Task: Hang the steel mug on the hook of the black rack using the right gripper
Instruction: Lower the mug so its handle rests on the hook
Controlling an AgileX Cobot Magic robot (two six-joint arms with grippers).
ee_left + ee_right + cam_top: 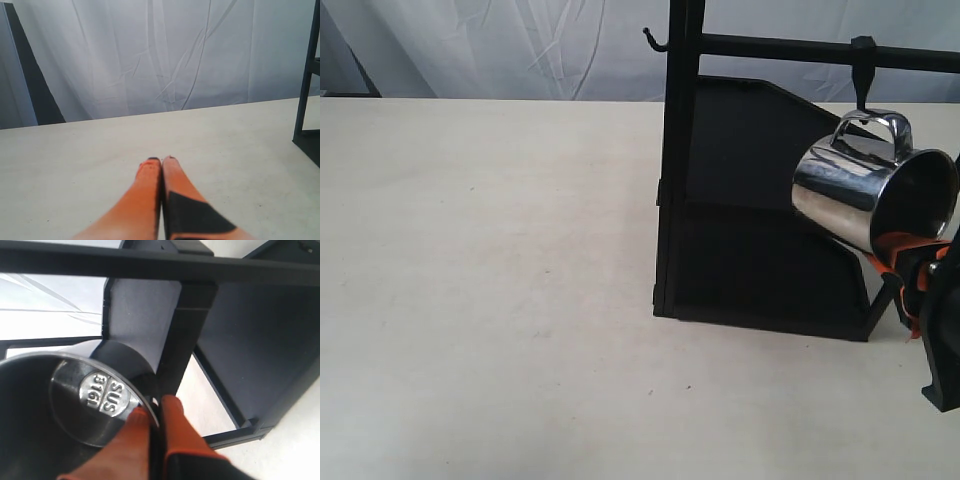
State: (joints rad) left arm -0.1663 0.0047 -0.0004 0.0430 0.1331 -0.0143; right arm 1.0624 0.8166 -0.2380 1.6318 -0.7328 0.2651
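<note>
Two tools were in view, but only the right tool [905, 262] was working: its orange fingers [172, 427] were pinched on the rim of the steel mug [860, 190], one inside and one outside. The mug hung tilted in the air beside the black rack [760, 240], mouth toward the tool, its looped handle [872, 128] uppermost and just under the hook [863, 80] on the top bar. The hanging step seemed under way; whether the tip had entered the loop could not be told. Next, the handle would likely need seating over the upturned tip before release. The left tool [162, 160] rested closed and empty above the bench [490, 280].
</note>
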